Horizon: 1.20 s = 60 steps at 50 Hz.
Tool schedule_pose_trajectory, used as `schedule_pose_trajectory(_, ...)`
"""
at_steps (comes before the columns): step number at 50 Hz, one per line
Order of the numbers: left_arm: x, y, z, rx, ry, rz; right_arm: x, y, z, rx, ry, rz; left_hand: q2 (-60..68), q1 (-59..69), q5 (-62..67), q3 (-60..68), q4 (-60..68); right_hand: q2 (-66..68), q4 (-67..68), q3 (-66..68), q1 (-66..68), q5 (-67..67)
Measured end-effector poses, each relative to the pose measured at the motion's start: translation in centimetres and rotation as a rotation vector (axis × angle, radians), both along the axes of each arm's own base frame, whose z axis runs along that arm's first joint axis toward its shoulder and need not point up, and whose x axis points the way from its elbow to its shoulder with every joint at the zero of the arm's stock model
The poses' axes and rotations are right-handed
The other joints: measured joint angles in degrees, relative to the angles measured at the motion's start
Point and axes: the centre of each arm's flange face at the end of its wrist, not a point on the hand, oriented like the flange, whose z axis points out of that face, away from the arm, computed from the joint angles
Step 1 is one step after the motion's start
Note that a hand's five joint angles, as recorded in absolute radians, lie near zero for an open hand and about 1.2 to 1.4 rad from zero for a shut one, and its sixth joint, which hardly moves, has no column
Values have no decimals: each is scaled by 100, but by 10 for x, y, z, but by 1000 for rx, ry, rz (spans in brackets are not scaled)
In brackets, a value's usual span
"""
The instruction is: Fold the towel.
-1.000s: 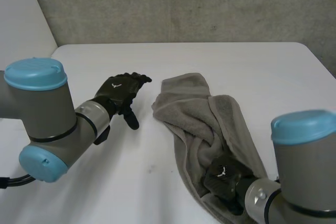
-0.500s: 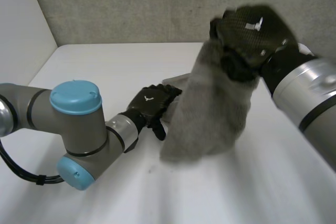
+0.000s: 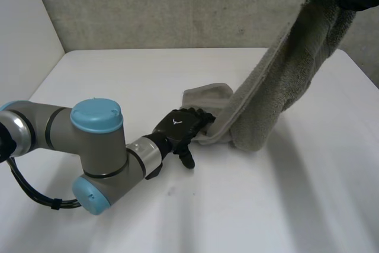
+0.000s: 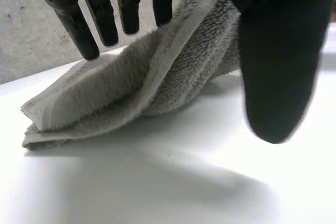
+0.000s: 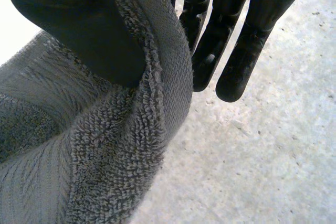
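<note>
Grey towel (image 3: pixel 278 81) pinched in right robot hand (image 5: pixel 68 24); white-marked left robot hand (image 3: pixel 176 127) splayed.

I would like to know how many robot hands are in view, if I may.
2. The left hand is low, its open fingers at the end of the towel on the table; the right hand is high, pinching the other end against its thumb.

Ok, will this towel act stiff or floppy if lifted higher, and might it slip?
Probably floppy: the towel sags limply from the right hand to the table. Its looped pile likely grips in that pinch. The end at the left hand may drag.
</note>
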Motion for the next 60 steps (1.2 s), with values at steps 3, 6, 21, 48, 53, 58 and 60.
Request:
schedule_pose_trajectory(3, 0, 0, -4, 6, -3, -3, -2, -1, -1, 3, -2, -7, -252, -176, -237, -241, -244, 0, 0, 0, 0, 0)
schedule_pose_trajectory(6, -2, 1, -9, 15, -6, -5, -2, 1, 1, -1, -8, -5, 11, 37, -12, 9, -20, 0, 0, 0, 0, 0)
schedule_pose_trajectory(21, -22, 1, -21, -62, 51, -9, -7, 3, 6, -1, -54, -29, 4002, 4045, 3977, 3999, 4011, 0, 1, 0, 0, 1)
schedule_pose_trajectory(48, 95, -15, 160, -583, -273, 445, -4, -68, -104, 380, 276, -52, 5369, 5202, 5360, 5438, 5452, 0, 1, 26, -1, 3)
schedule_pose_trajectory(53, 108, 6, 140, -417, -434, 375, 4, -68, -150, 558, 436, 0, 5380, 5202, 5360, 5441, 5454, 0, 1, 26, -1, 9)
schedule_pose_trajectory(58, 122, 19, 108, -182, -584, 315, 16, -56, -187, 688, 602, 80, 5381, 5202, 5360, 5442, 5454, 0, 1, 26, -1, 13)
schedule_pose_trajectory(60, 127, 19, 95, -89, -635, 301, 21, -50, -200, 722, 676, 118, 5382, 5202, 5360, 5442, 5454, 0, 1, 26, -1, 16)
